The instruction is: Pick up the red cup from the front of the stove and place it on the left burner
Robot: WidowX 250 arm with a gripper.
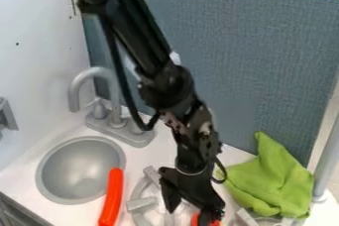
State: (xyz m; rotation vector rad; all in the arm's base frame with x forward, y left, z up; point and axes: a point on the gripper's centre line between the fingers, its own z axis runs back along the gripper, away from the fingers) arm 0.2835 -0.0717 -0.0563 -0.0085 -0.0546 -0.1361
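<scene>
- The black two-finger gripper [190,213] hung over the front part of the white countertop [149,151], its pincer wide, with a broad gap between the two fingers.
- A small orange-red object [196,219] lay low beside the finger nearer the green cloth, partly hidden by it; whether the two touched could not be told.
- Under and around the fingers was a round silver-grey stove burner [141,204] with flat bars, partly covered by the gripper.
- A long, smooth orange-red rod-shaped thing [112,197] lay between that burner and the sink, its rounded upper end over the basin's rim.
- The round grey sink basin [78,170] was set in near the countertop's left edge.
- Behind it, toward the back left corner, stood a grey plastic faucet [96,71] with a curved spout.
- A crumpled bright green cloth [270,180] lay near the countertop's right edge, close to the blue-grey fabric panel [258,66] along the back, partly over a second grey burner [268,221].
</scene>
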